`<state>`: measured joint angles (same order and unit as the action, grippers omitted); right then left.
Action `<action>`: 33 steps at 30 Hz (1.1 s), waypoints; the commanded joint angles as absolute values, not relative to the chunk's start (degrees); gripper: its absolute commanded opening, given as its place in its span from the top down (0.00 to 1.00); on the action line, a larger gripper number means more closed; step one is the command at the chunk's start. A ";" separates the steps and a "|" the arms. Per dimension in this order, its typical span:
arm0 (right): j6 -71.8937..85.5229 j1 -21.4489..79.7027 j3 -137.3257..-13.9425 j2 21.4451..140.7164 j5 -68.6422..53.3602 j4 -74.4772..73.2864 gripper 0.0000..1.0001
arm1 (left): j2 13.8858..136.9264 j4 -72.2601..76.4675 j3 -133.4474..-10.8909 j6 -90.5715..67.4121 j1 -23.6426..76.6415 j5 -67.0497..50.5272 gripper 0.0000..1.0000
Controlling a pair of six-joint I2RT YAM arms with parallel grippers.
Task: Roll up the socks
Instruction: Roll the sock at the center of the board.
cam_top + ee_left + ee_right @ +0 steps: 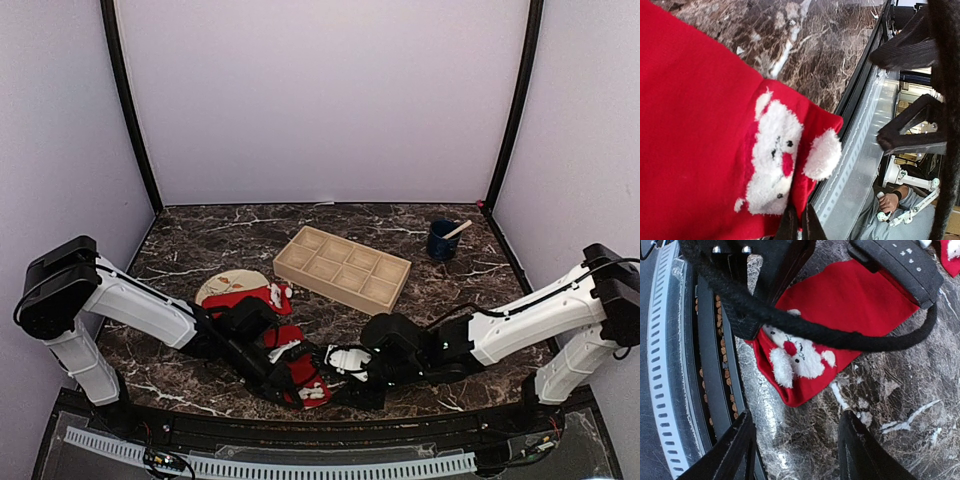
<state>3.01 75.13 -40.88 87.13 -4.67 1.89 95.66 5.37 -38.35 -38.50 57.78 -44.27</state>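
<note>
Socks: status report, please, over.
Left gripper shut on Santa sock, at its edge. Right gripper open, just short of it. Sock flat, unrolled. Only tabletop between them.

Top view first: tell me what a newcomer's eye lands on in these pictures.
The red Santa sock lying flat at the near edge of the marble table stands out most, its edge pinched by the left gripper. The right gripper hangs open just beside it. Farther back sit a second red sock, partly on a plate, and a pale wooden tray.
</note>
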 commanded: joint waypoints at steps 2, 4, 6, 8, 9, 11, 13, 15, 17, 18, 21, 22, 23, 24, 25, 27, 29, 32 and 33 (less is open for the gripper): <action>0.92 75.76 -43.22 89.60 -6.93 5.73 0.50 | 95.92 7.96 -37.54 -39.33 57.13 -46.65 1.00; 0.64 75.85 -43.53 90.41 -7.33 6.19 0.51 | 96.21 8.21 -37.53 -39.31 57.00 -47.00 1.00; 0.21 75.83 -43.89 90.87 -7.73 6.32 0.52 | 96.45 8.47 -37.43 -39.30 56.88 -47.31 1.00; 0.00 75.79 -44.20 92.72 -7.93 6.61 0.54 | 96.65 8.59 -37.31 -39.32 56.78 -47.54 1.00; -0.14 75.79 -44.42 93.22 -8.14 6.63 0.55 | 96.74 8.61 -37.23 -39.37 56.70 -47.71 1.00; -0.34 75.83 -44.71 93.82 -8.49 6.58 0.57 | 96.77 8.93 -37.02 -39.45 56.65 -47.87 1.00; -0.52 75.80 -44.86 94.40 -8.83 6.58 0.59 | 96.69 9.17 -36.69 -39.63 56.56 -48.06 1.00; -0.53 75.77 -44.88 94.76 -8.91 6.65 0.60 | 96.61 9.57 -36.41 -39.87 56.51 -48.27 1.00; -0.53 75.80 -44.71 94.99 -8.91 6.66 0.60 | 96.52 10.01 -36.06 -40.05 56.43 -48.47 1.00; -0.53 75.84 -44.64 95.08 -8.91 6.81 0.60 | 96.57 10.24 -35.91 -40.26 56.43 -48.52 1.00; -0.53 75.80 -44.53 95.31 -8.91 7.08 0.60 | 96.42 10.87 -35.63 -40.53 56.36 -48.76 1.00; -0.53 75.84 -44.48 95.46 -8.91 7.15 0.60 | 96.44 11.19 -35.53 -40.64 56.35 -48.84 1.00; -0.53 75.79 -44.47 95.64 -8.91 7.13 0.60 | 96.42 11.49 -35.39 -40.80 56.35 -49.04 1.00; -0.53 75.80 -44.52 95.85 -8.91 7.19 0.60 | 96.49 11.73 -35.27 -40.88 56.34 -49.17 1.00; -0.53 75.80 -44.56 96.07 -8.91 7.25 0.60 | 96.51 11.84 -35.25 -40.87 56.34 -49.28 1.00; -0.53 75.77 -44.64 96.46 -8.91 7.37 0.60 | 96.50 12.21 -35.10 -41.03 56.34 -49.45 1.00; -0.53 75.84 -44.65 96.74 -8.91 7.64 0.60 | 96.59 12.41 -34.94 -41.17 56.34 -49.55 1.00; -0.53 75.80 -44.80 97.26 -8.91 7.85 0.60 | 96.68 13.27 -34.64 -41.51 56.25 -49.93 1.00; -0.53 75.78 -44.88 97.41 -8.91 7.83 0.60 | 96.68 13.55 -34.56 -41.56 56.23 -50.08 1.00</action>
<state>-0.03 75.13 -43.53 96.68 -8.19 5.56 96.64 11.77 -35.53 -41.06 56.73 -48.49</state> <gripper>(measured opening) 0.400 0.028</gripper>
